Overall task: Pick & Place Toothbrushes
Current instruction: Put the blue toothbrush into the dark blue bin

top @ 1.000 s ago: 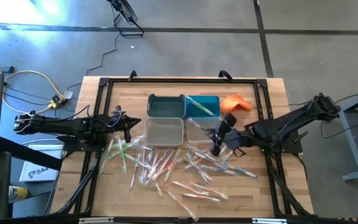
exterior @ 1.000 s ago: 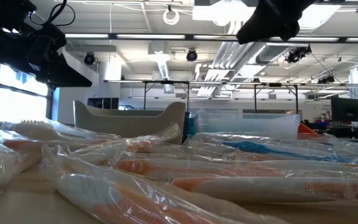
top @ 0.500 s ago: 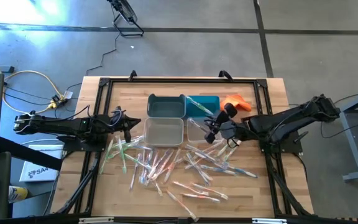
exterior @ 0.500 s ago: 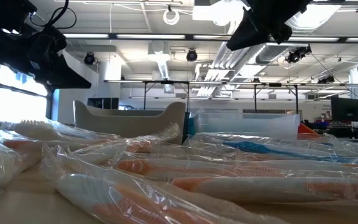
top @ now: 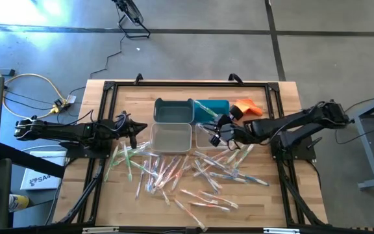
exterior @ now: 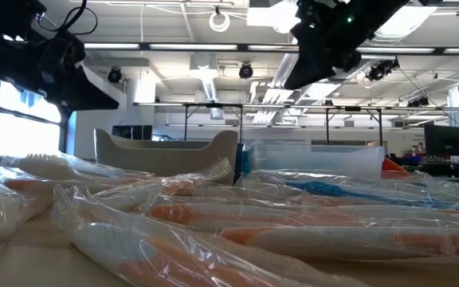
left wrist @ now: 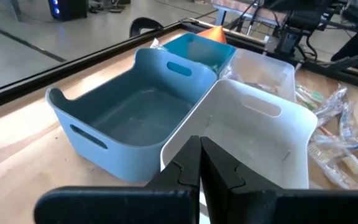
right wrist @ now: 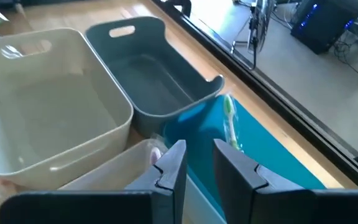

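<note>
Many wrapped toothbrushes (top: 180,172) lie in a loose heap on the wooden table, in front of four bins. One green-headed toothbrush (right wrist: 230,121) lies in the teal bin (top: 211,109), and a pale one (right wrist: 156,152) lies in the clear bin (top: 203,136). My right gripper (right wrist: 199,149) hangs above the edge between the clear and teal bins. Its fingers stand a little apart, and I see nothing between them. My left gripper (left wrist: 199,140) is shut and empty, over the table's left side and level with the white bin (top: 171,136).
A grey-blue bin (top: 173,110) stands at the far left of the bin group. An orange cloth (top: 247,107) lies just right of the teal bin. A black frame (top: 109,88) runs around the table. Bare wood shows along the near edge (top: 252,208).
My right gripper has moved from above the heap's right part toward the table's far edge and a little left. It has sunk slightly and now hangs over the clear and teal bins. The gap between its fingers looks the same.
</note>
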